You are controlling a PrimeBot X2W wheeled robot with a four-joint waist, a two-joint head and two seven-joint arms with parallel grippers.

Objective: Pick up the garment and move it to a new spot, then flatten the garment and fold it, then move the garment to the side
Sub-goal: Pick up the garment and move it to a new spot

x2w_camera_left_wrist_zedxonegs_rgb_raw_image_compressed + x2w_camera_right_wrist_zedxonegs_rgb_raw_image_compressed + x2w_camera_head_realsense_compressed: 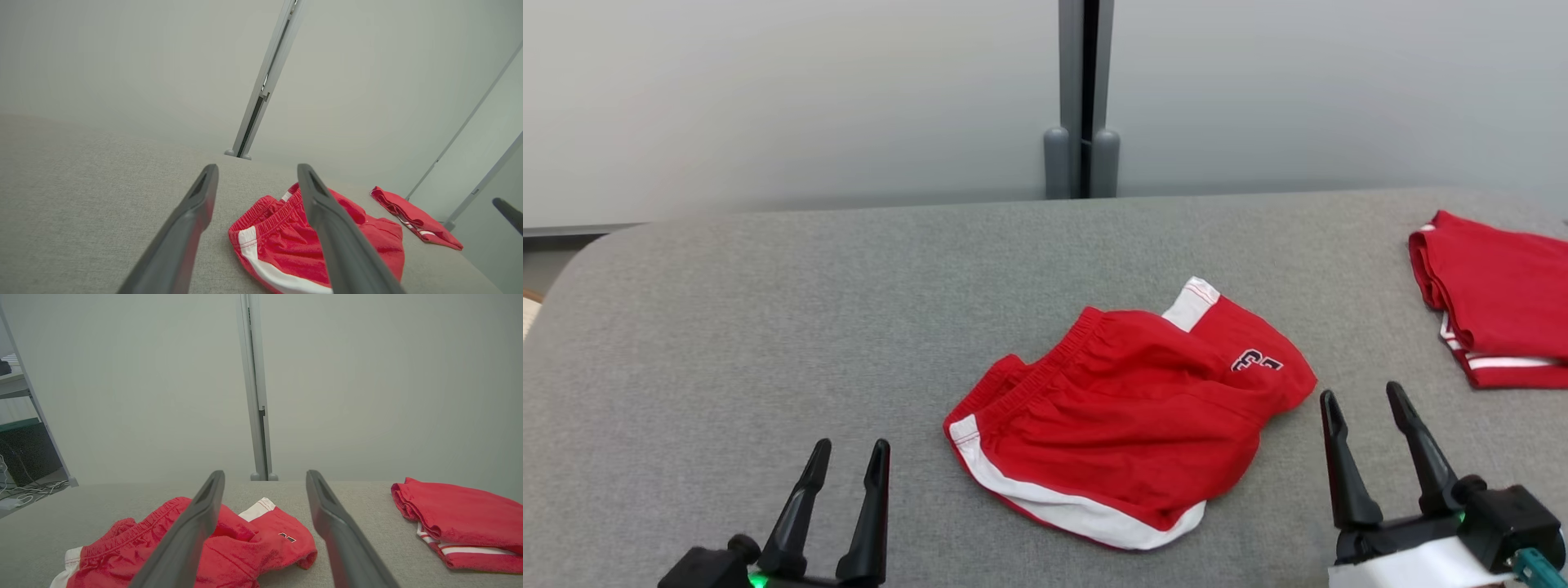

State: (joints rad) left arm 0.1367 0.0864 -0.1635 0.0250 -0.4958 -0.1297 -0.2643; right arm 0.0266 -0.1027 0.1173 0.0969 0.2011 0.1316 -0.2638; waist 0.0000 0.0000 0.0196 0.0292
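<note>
You have: garment (1127, 425) – soft matt red cloth, white trim, gathered waistband | table (768, 327) – grey woven fabric, coarse, matt | 2 wall panels (768, 98) – smooth, matt

Grey fabric-covered surface (768, 327), crumpled red shorts (1127, 425) at centre, folded red garment (1503, 302) near right edge.

Light was soft, bright and even, without glare. The shorts (1127, 425) cast only a thin, faint shadow on the bench (768, 327). The wrist views stretched toward their edges, and the wall (122, 61) looked hazy.
</note>
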